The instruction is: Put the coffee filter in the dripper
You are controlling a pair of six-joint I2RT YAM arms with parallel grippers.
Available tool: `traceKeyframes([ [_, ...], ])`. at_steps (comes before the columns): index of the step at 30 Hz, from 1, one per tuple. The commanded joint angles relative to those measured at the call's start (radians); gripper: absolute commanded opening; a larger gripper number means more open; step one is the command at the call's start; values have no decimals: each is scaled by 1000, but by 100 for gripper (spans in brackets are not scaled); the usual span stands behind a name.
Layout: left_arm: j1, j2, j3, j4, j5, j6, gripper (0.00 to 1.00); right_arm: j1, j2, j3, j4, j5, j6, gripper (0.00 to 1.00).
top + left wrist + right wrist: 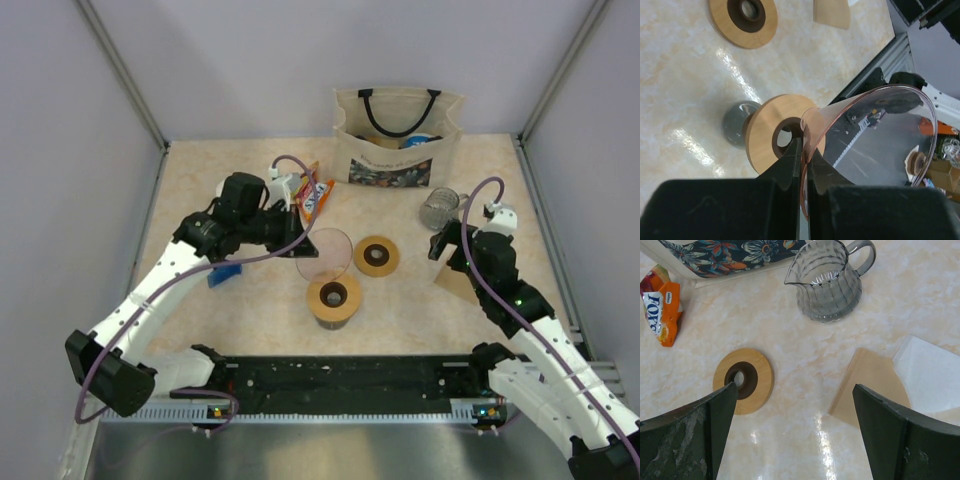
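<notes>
At centre of the overhead view we enter a pink translucent cone-shaped dripper, tilted, its rim pinched tight in the left gripper and its narrow end at a round wooden collar. At lower right of the right wrist view, the brown fan-shaped paper coffee filter lies flat on the beige marbled tabletop, untouched, with the right gripper hovering wide and empty. We judge the pick-up not yet begun: next, that gripper must shift to the filter's edge and nip thin paper.
</notes>
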Motion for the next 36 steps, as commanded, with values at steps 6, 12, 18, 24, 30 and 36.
traceKeyframes([
  [6,-31,-46,-5,-85,56,75,0,-5,0,-7,44,5,-14,98],
  [12,-35,-27,-18,-82,48,79,0,-4,-1,-7,41,2,-15,98],
  [18,-52,14,-24,-82,74,98,0,-4,-7,-12,41,8,-18,98],
  [24,-72,26,-24,-92,10,115,0,-5,-10,-13,38,12,-18,98],
  [30,-78,48,-21,-119,-22,124,0,-4,-15,-13,38,14,-17,98],
  [36,-81,56,-53,-83,-10,109,0,-5,-17,-15,37,15,-17,98],
])
